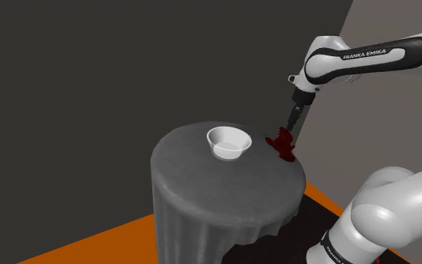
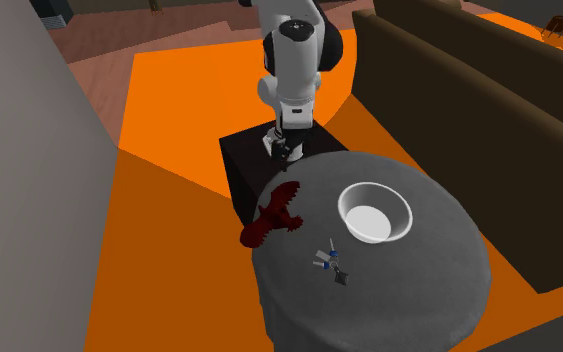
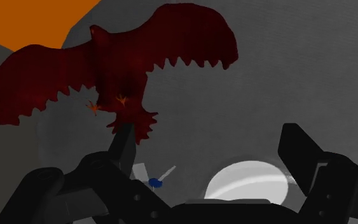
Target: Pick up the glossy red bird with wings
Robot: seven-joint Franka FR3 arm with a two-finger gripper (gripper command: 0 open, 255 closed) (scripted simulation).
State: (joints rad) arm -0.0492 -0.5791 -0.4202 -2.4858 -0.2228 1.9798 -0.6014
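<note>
Your hand (image 3: 209, 135) hovers wide open, empty. Red winged bird (image 3: 117, 63) lies wings spread, partly over counter (image 3: 298, 63) edge, beside one finger, not between. Recentre before you close.

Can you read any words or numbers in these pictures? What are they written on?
"FRANKA EMIKA": on the dark band of the robot arm, shoulder view.
Second print, low on the same arm near the picture's bottom edge: too small to read.
The red bird, bowl, table: no writing.

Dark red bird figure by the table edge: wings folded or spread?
Spread: both jagged-edged wings of the dark red bird fan out wide from its body.
</note>
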